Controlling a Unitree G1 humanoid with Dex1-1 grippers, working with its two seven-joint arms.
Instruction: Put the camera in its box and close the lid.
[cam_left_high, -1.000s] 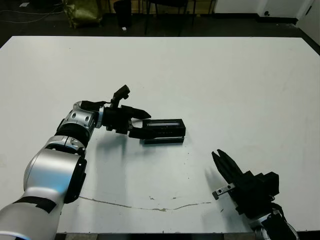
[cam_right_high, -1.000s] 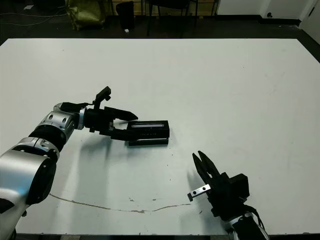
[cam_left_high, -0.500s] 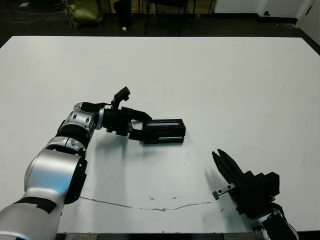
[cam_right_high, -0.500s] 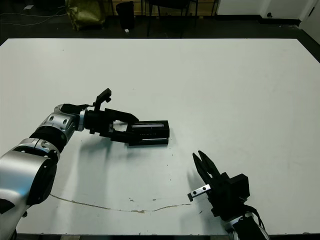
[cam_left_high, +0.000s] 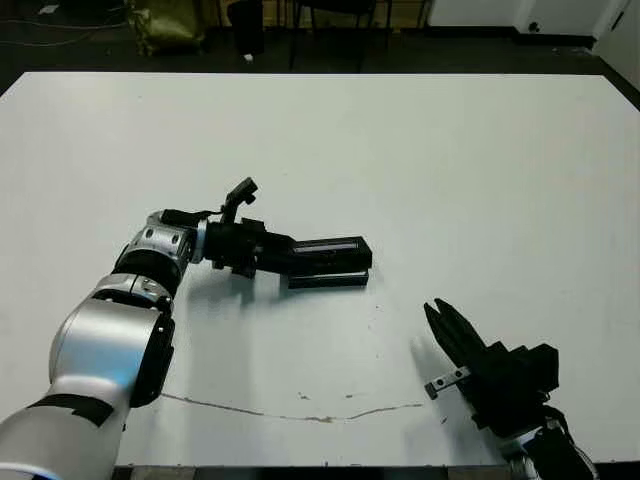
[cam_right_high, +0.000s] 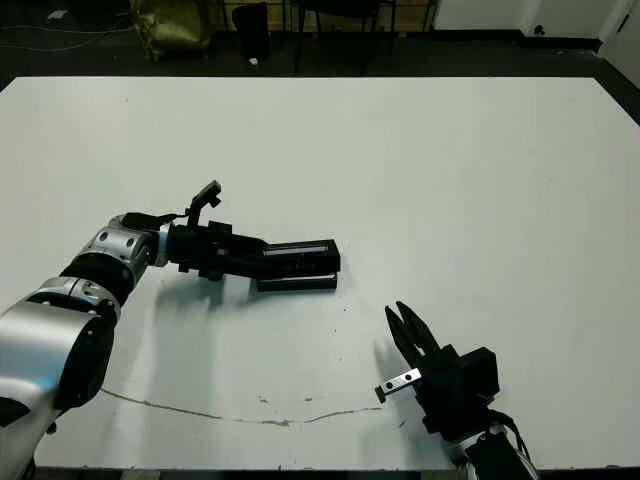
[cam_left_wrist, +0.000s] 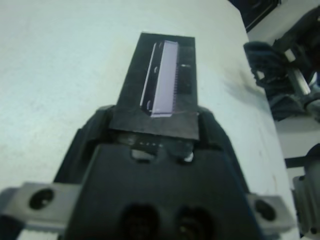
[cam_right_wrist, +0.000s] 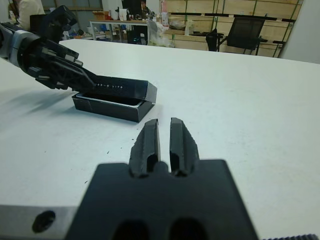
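table: white, wide, carrying all items; a thin brownish crack line runs along the near edge, with a few small dark specks close to it.

box: black shallow tray, lying flat near the table's middle, a little toward the robot's left. only its front wall and a narrow dark slot of interior show beneath the lid.

lid: black cover with a glossy grey-lavender strip on top, resting over the box. in the right wrist view it sits tilted, raised at the end away from the left arm, so the box is not fully shut.

camera: not visible in any view; whether it lies inside the box cannot be told.

left pincer: arm reaches in low from the robot's left, fingers clenched on the near end of the lid. the left wrist view shows the lid's end seated between the two fingers, strip pointing away.

right pincer: at the near right of the table, well apart from the box, fingers slightly apart and grasping nothing, pointing toward the table's middle.

background: dark floor, chair legs and a yellowish bag beyond the far table edge.
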